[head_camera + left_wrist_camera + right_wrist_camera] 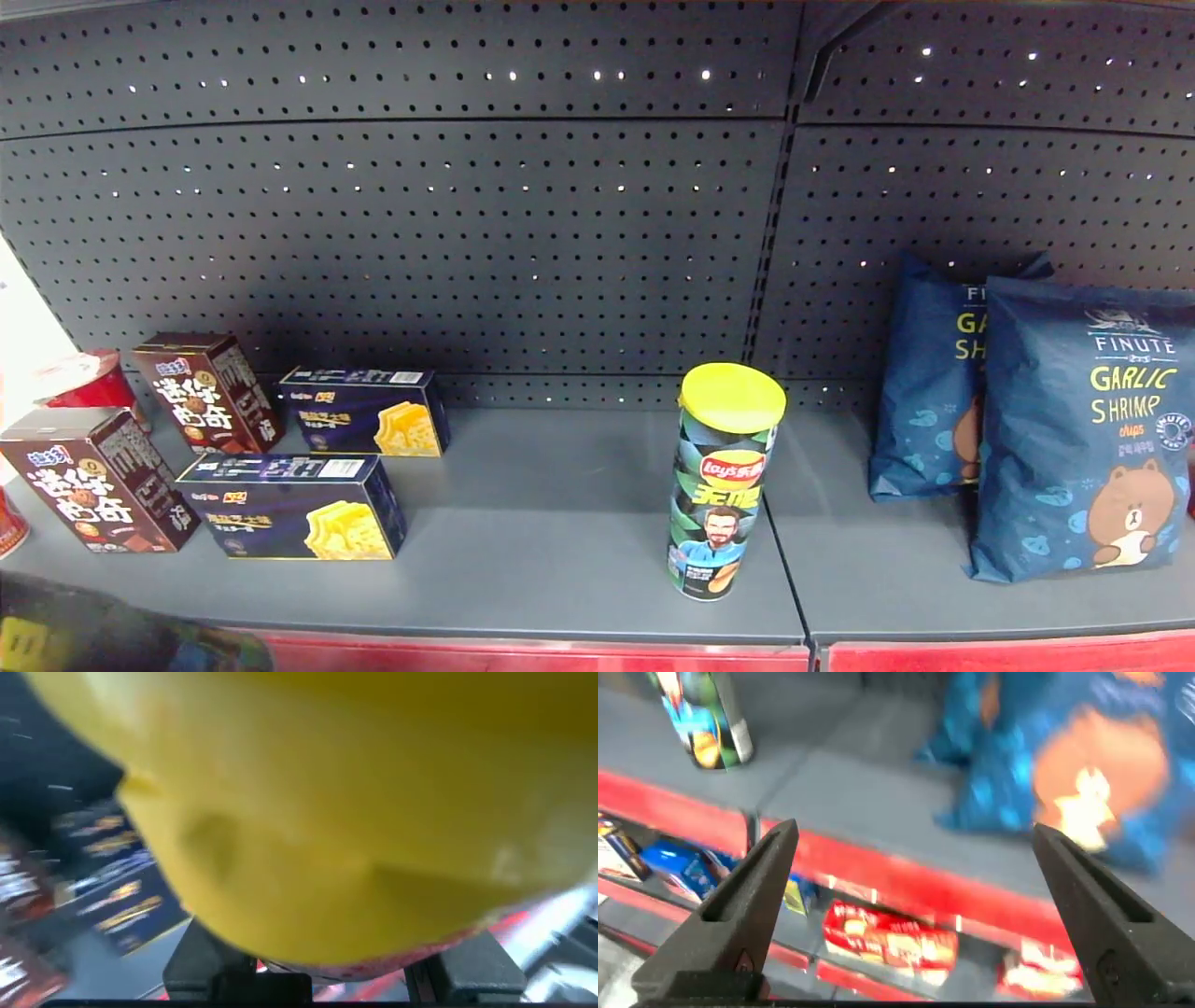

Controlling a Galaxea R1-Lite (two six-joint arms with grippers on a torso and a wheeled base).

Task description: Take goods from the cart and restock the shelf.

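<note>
Chip can: stands straight up on the shelf, its long side going up and down and its yellow lid on top. It is close to the front edge, right of the middle, just beside the seam between the two shelf boards.
Label: a red and yellow badge, big letters under it and a picture of a person all face the front edge.
Held can: the left gripper is pinching it, with dark fingers on both sides. Its yellow lid faces the wrist camera. From the head view it sits low by the front left corner of the shelf. I cannot tell how it tilts.
Right gripper: spread wide with nothing inside, out in front of the red front edge.
Open room: bare shelf from the chip can back to the holey back wall, and left to the dark blue boxes.
Left end: two brown boxes beside the blue ones, all with print on the front.
Right end: two blue bags stand one in front of the other. They have yellow words and a bear on them and stand apart from the chip can.
</note>
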